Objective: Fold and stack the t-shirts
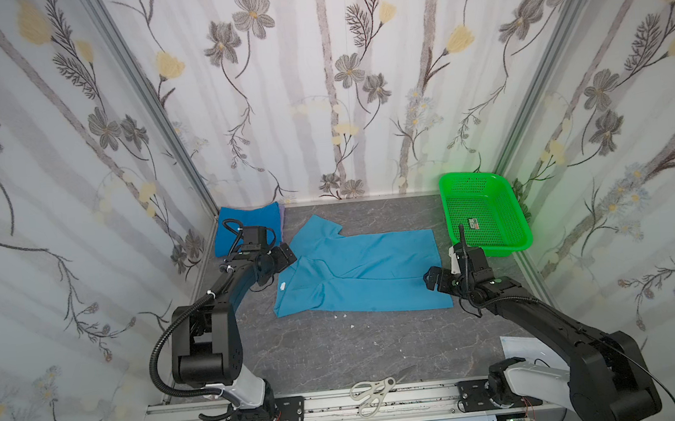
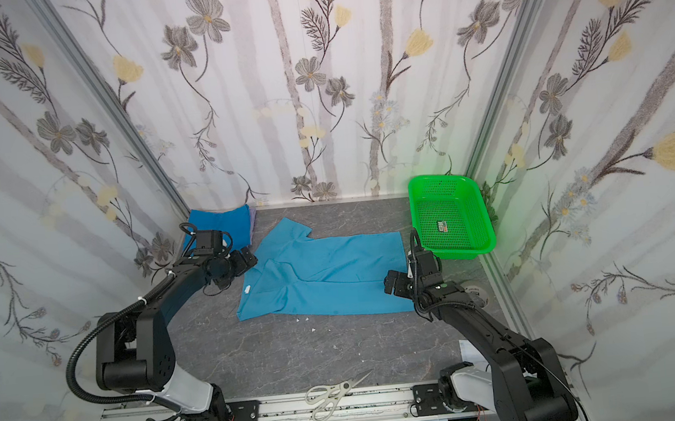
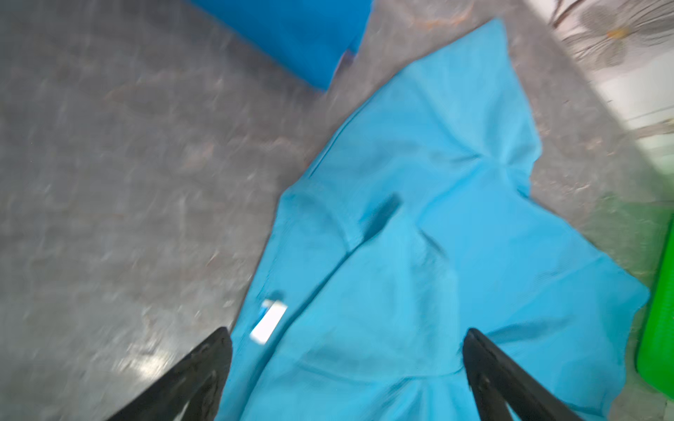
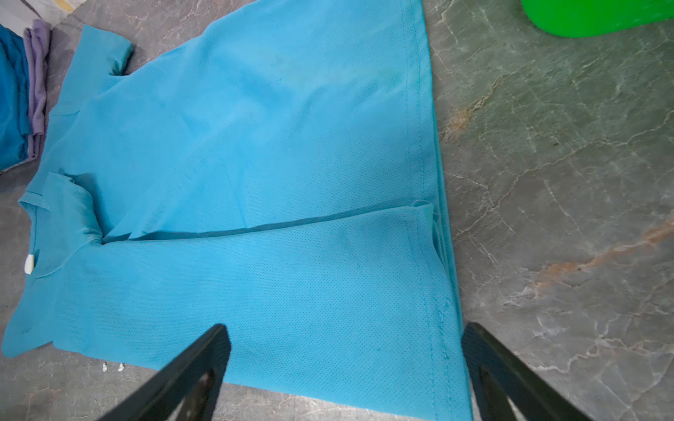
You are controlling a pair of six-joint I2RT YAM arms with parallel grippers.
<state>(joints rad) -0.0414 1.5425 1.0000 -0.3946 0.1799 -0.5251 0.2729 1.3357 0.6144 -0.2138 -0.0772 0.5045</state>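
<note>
Hovering over a grey marbled tabletop with a light sky-blue t-shirt lying partly folded across its middle, between both arms, near long side lapped over the body. Risking, on this showing, a lopsided fold: pinching the far side at each end and likely dragging the loose cloth sideways, or letting the lapped near flap slide open. Running a second risk at the far right, with the green perforated basket sitting just beside the far hem corner and liable to be nudged by a wide swing of the right arm. Courting a third in the far left corner, with a folded royal blue t-shirt lying there, a lilac t-shirt showing at its edge, both near enough to the far sleeve for a careless reach to be scuffing the stack.

Holding nothing on either side: left gripper hanging at the collar end with fingers spread wide over the cloth, right gripper hanging at the hem end with fingers equally parted over the hem. Catching two layers instead of one, or only air, looking the likeliest slip for jaws this wide.

Lying with long axis running side to side in both top views, collar pointing toward the left arm, hem toward the right arm and basket, far sleeve jutting toward the back wall. Showing a small white neck label at the collar edge, facing up.
</note>
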